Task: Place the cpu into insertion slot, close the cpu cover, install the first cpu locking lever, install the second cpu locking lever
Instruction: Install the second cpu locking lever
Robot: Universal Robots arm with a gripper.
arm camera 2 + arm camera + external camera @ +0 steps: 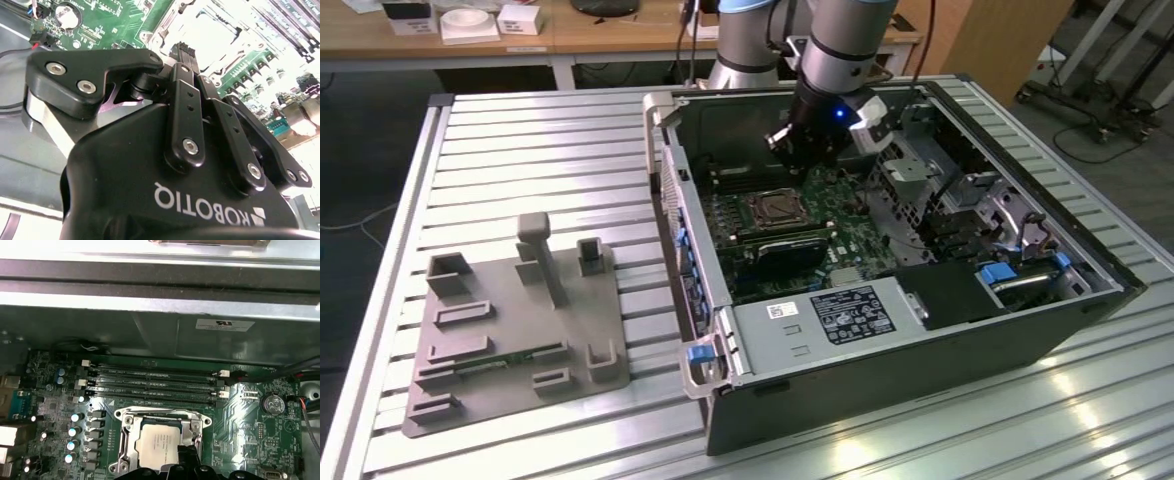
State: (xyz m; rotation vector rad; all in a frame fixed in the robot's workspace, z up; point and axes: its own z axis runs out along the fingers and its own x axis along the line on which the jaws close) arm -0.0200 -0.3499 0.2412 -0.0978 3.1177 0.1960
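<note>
The cpu (159,446), a small square chip with a pale metal top, lies in the insertion slot (160,440) on the green board. The silver cpu cover (129,440) lies down around it, its square opening framing the chip. In the exterior view the insertion slot (781,208) sits mid-board inside the open computer case. My gripper (801,160) hangs just above the board beside the slot, toward the case's far side. Its black fingertips (187,457) overlap the slot's edge. In the second wrist view the gripper (182,50) is shut with nothing in it, close to the bright slot (210,35).
Long black memory slots (155,382) run beside the socket, near the case wall (150,335). A labelled grey box (834,315) and drive cages (947,200) crowd the case. A grey fixture plate (514,320) lies on the slatted table at the exterior view's left.
</note>
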